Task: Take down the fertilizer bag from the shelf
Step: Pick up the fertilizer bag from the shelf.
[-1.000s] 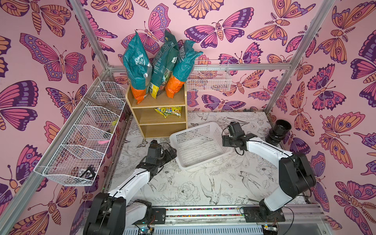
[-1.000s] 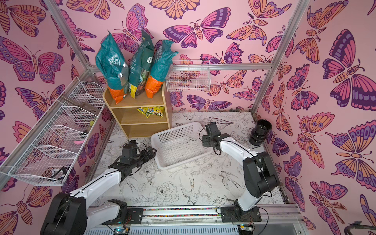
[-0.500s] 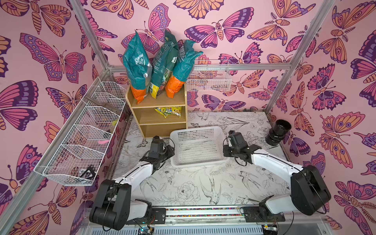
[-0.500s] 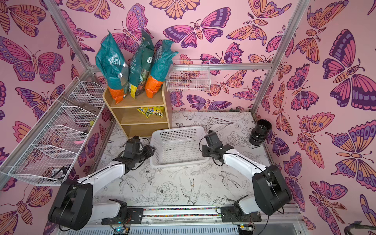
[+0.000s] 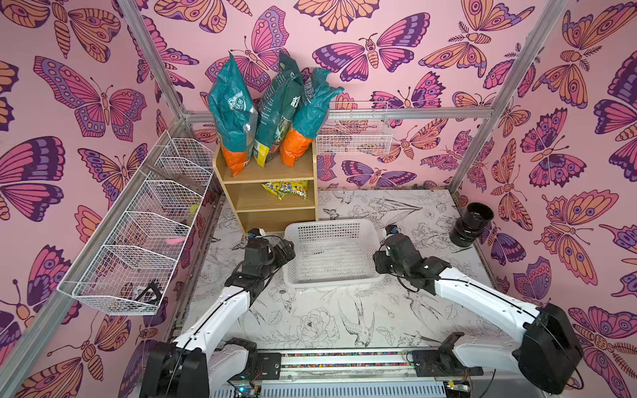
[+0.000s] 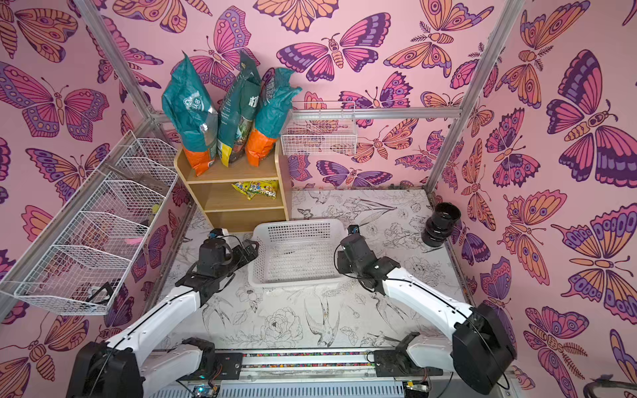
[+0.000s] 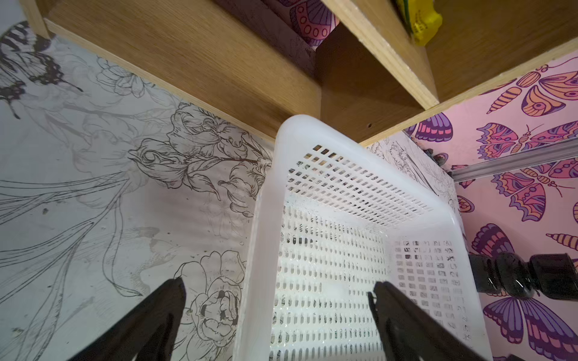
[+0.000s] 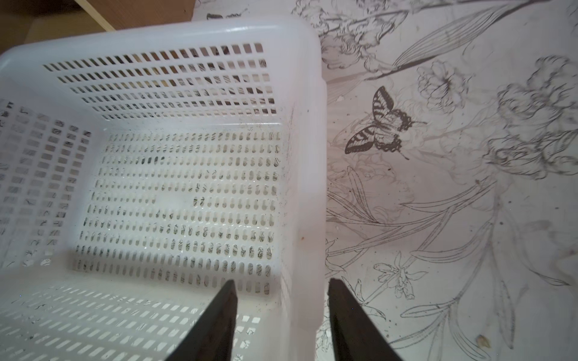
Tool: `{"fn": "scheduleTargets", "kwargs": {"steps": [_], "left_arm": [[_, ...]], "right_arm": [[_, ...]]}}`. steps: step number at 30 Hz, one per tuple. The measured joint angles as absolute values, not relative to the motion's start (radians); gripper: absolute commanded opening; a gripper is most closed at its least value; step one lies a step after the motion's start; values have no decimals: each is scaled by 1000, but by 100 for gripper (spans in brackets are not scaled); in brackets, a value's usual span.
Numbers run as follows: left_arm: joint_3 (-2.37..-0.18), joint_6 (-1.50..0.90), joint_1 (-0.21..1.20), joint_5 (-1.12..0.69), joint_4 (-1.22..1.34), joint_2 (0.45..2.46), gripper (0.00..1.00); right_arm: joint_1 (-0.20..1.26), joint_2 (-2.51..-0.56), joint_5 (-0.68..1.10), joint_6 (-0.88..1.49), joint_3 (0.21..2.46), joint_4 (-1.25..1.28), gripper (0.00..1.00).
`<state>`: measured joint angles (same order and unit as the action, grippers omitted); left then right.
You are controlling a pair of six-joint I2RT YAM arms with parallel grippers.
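Fertilizer bags (image 5: 279, 113) stand untouched atop the shelf (image 5: 255, 201) at eleven o'clock; none is down yet. Left claw (image 7: 278, 284) gapes wide and right claw (image 8: 281, 281) is half-open, both straddling the rim of the white basket (image 5: 331, 224), gripping nothing.

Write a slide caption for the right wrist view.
Right hand straddling one side wall of the empty white basket on the floral-print table.
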<state>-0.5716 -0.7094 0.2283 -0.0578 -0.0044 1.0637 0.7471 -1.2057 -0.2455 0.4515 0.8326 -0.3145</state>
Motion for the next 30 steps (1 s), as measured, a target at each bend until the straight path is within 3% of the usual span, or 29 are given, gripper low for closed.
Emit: {"fn": "scheduleTargets", "kwargs": {"steps": [4, 7, 14, 17, 21, 26, 30], "left_arm": [[-551, -706, 227, -15, -59, 928, 100], [-503, -707, 213, 23, -98, 757, 100], [-424, -712, 142, 186, -282, 321, 100], [-402, -716, 136, 236, -339, 213, 100], [-397, -715, 136, 263, -382, 190, 100], [-398, -713, 136, 269, -383, 233, 100], [-417, -700, 136, 258, -380, 313, 100]], "right_arm": [[847, -1164, -313, 356, 919, -290, 55], [939, -1240, -364, 249, 1030, -238, 55], [1020, -1698, -496, -48, 1460, -164, 55], [1004, -1817, -521, -131, 1590, -164, 71], [947, -1917, -490, -168, 1838, -238, 89], [820, -2004, -413, -124, 2212, -328, 90], [697, -2019, -297, -46, 2351, -336, 92]]}}
